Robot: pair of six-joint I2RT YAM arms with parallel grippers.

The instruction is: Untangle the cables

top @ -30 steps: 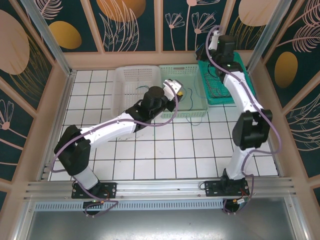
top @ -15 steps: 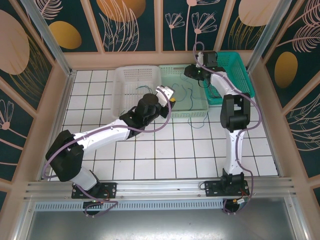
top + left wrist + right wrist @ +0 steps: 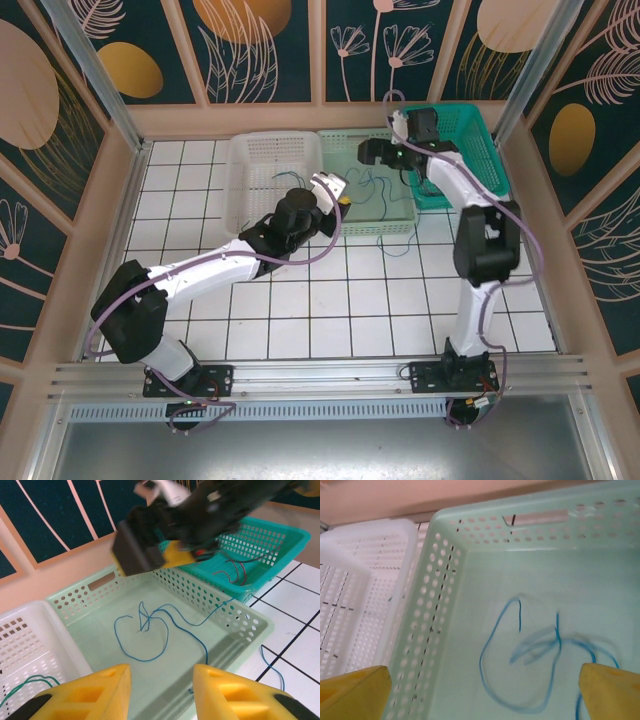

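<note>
A thin blue cable lies looped on the floor of the pale green basket. One end runs over the rim onto the tiles. My left gripper hovers open over the near side of that basket, with nothing between its yellow fingers. My right gripper hangs wide open above the same blue cable, holding nothing. From above, the left gripper and right gripper face each other across the green basket. Red and dark cables lie in the teal basket. A green cable lies in the white basket.
Three baskets stand side by side along the back wall: the white basket, the pale green basket and the teal basket. White tiled floor spreads in front of them. Panel walls close in the back and both sides.
My right arm swung left from the teal basket to above the pale green basket and its gripper opened wide. My left gripper drew back slightly toward the white basket.
</note>
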